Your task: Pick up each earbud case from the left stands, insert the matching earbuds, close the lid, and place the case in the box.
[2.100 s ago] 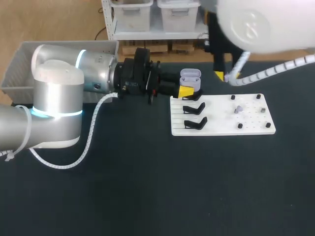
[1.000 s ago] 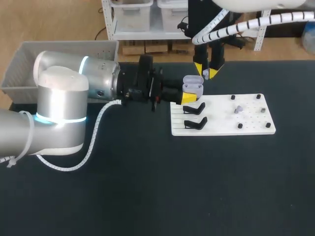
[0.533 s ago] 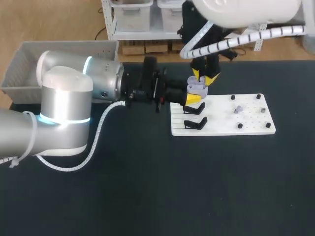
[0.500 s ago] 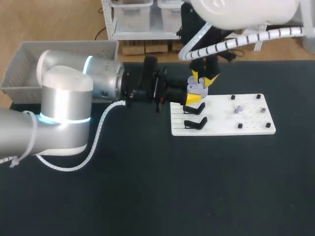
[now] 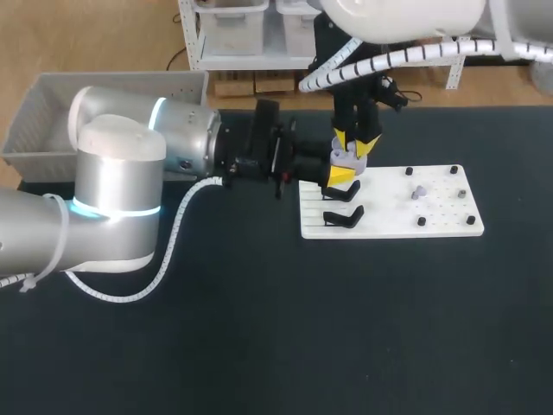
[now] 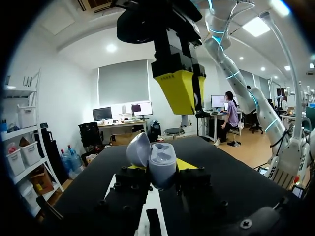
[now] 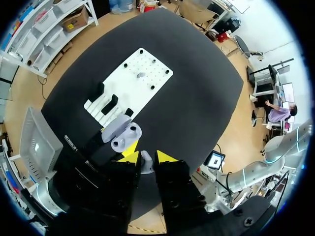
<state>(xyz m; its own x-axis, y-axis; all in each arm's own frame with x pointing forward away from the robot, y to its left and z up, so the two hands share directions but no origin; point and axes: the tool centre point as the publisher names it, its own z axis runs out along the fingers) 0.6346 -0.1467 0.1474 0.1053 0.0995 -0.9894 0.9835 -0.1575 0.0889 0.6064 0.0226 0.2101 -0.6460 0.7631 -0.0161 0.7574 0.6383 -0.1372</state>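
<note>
Pretty much all plastic here, plus one metal-looking arm

The earbud case [image 6: 158, 160] is smooth pale lilac plastic with a soft satin sheen, and the earbud [image 7: 146, 162] looks like the same stuff. The yellow tips on the left gripper [image 6: 157, 168] and right gripper [image 7: 146, 156] read as smooth plastic, set on matt black finger bodies. The table [image 5: 259, 328] is a dull black top with no shine, could be a mat, can't tell. The board [image 5: 441, 223] is matt white and its stands [image 5: 343, 216] are matt black plastic. The left arm [image 5: 173, 143] has a silvery brushed-metal look, the right arm [image 5: 397, 17] a glossy white shell. The box [image 5: 39, 108] is grey plastic.
</note>
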